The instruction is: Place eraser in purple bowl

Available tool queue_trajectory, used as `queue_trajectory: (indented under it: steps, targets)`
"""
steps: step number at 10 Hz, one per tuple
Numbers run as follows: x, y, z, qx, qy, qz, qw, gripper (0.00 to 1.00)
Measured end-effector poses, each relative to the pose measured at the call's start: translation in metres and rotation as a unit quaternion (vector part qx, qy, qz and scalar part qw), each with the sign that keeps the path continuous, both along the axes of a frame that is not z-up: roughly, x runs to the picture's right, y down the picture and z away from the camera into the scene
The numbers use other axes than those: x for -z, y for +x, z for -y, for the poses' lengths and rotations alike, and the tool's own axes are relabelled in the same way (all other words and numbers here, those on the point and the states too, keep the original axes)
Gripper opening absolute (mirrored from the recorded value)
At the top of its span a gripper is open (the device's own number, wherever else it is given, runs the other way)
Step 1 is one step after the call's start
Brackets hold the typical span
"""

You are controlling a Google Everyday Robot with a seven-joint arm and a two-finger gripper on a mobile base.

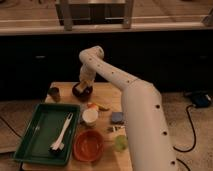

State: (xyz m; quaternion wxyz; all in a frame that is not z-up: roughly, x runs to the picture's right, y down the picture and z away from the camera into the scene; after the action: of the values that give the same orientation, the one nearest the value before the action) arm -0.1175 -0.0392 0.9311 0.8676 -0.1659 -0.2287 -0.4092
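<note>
The purple bowl (81, 92) is small, dark and almost black, and sits at the far side of the wooden table (107, 92). My gripper (85, 83) hangs right over the bowl at the end of the white arm (115, 75), which reaches back from the lower right. The eraser does not show clearly; I cannot tell whether it is in the gripper or in the bowl.
A green tray (40, 132) with a white brush (62, 135) lies at the front left. An orange bowl (88, 145), a small white cup (90, 116), a dark cup (54, 93), a blue-grey object (117, 118) and a green object (120, 143) stand on the table.
</note>
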Motion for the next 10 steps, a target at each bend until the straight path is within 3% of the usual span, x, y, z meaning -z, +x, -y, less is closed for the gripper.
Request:
queue_trajectory:
  steps: [10]
  targets:
    - [-0.0018, -0.0004, -0.0031, -0.002, -0.009, 0.018, 0.9998, 0.8]
